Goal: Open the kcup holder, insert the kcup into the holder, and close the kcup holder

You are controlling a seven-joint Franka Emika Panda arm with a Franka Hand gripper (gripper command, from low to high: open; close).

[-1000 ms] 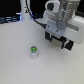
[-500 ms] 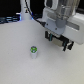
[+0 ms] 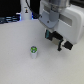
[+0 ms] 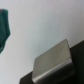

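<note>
Taking the kcup (image 3: 33,51) as landmark; it's standing upright on the white table (image 3: 15,65), green round top facing up, white body below, nothing touching it; it's the closest thing to the exterior camera.

My gripper (image 3: 59,43) is hanging beyond the kcup, toward the exterior view's right and higher in that frame, well apart from it; it's pointing down over the kcup holder; I'm carrying nothing that I can see; fingertips are too blurred to resolve the gap, so I cannot tell whether the claw is spread or pressed together.

My white arm body (image 3: 60,17) is filling the space above the gripper, further from the kcup.

Furthest from the kcup, along the table's back edge, dark clutter (image 3: 12,19) is sitting at the exterior view's left, too blurred to identify; I'm making out the kcup holder in both views.

Wrist view is showing white table surface, a grey slab with a dark edge (image 4: 52,62) that's part of the kcup holder, and a teal blur (image 4: 4,30) at the frame edge; can't tell what that is.
</note>
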